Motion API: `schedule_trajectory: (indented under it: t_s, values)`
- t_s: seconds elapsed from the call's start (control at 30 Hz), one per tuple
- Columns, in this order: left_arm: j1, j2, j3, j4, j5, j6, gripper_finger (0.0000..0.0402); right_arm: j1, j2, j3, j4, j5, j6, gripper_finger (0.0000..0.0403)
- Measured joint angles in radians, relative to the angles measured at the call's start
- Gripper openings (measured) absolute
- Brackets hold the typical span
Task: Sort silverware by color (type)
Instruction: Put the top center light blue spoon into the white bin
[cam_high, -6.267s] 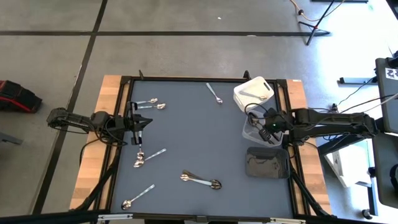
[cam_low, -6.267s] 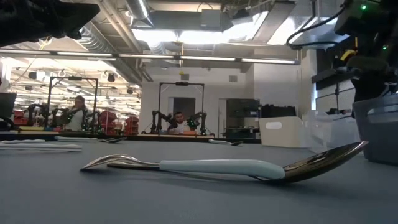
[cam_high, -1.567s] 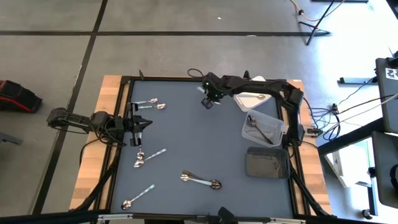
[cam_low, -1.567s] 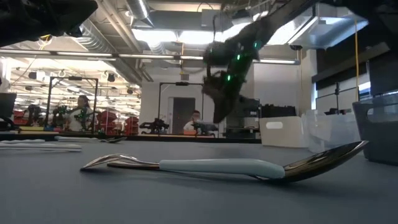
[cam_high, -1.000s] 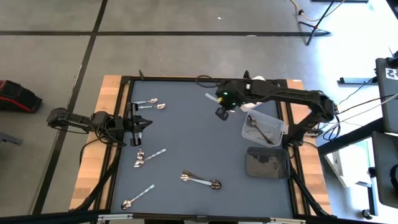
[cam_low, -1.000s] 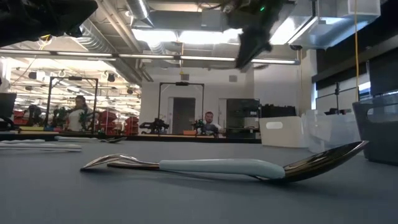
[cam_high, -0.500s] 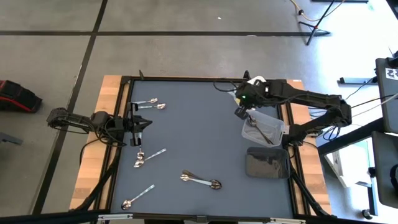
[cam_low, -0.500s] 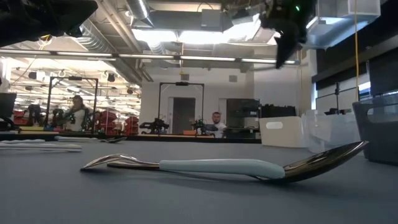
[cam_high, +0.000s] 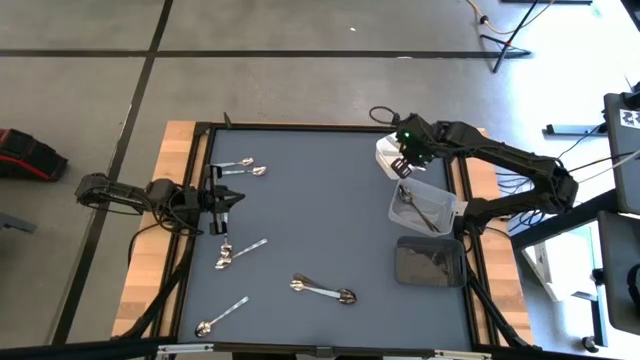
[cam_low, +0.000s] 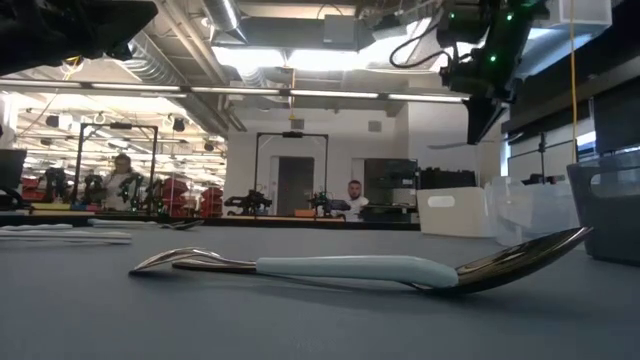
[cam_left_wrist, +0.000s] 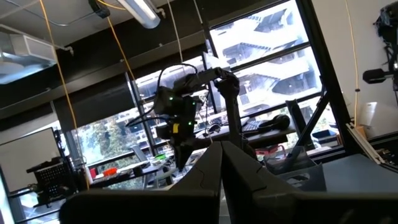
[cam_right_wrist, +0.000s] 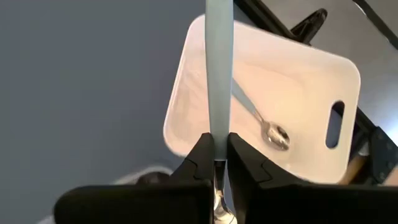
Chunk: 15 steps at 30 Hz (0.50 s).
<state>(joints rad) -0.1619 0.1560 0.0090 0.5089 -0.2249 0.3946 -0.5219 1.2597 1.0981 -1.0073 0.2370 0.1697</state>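
Note:
My right gripper (cam_high: 404, 167) hangs over the near-left rim of the white bin (cam_high: 418, 146), shut on a spoon with a pale blue handle (cam_right_wrist: 219, 68). One like spoon (cam_right_wrist: 261, 122) lies inside that bin. On the table lie spoons in pairs (cam_high: 240, 165), (cam_high: 240, 252), (cam_high: 322, 291) and a single one (cam_high: 222, 315). The low view shows a blue-handled spoon (cam_low: 350, 268) up close and the right gripper (cam_low: 484, 122) high above the table. My left gripper (cam_high: 235, 197) waits, shut, at the table's left edge. My right gripper pinches the spoon between its two fingers (cam_right_wrist: 200, 152), at the lower end of the pale blue handle (cam_right_wrist: 219, 127). The handle sticks out past the fingertips; the metal end (cam_right_wrist: 217, 199) lies back between them. The spoon is lifted clear, above the white bin's rim.
A clear bin (cam_high: 422, 205) holding a dark spoon sits just near of the white bin, and a dark bin (cam_high: 430, 262) near of that, all along the right edge. The table's middle (cam_high: 320, 215) is bare grey mat. People and other robots show in the room beyond.
My right gripper, shut on the spoon, has travelled from the table's far middle toward the right edge and now stands over the white bin. The left arm and the spoons on the table have kept still.

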Motion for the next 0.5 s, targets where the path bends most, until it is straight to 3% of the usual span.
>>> schedule_trajectory:
  t_s: [0.13,0.5]
  values:
    - [0.000,0.000,0.000,0.000,0.000,0.000,0.0002,-0.039,0.001,-0.018,0.048,-0.049,-0.019,0.0014]
    - [0.000,0.000,0.000,-0.002,0.001,0.000,0.0002,-0.043,0.002,-0.042,0.046,-0.045,-0.020,0.0014]
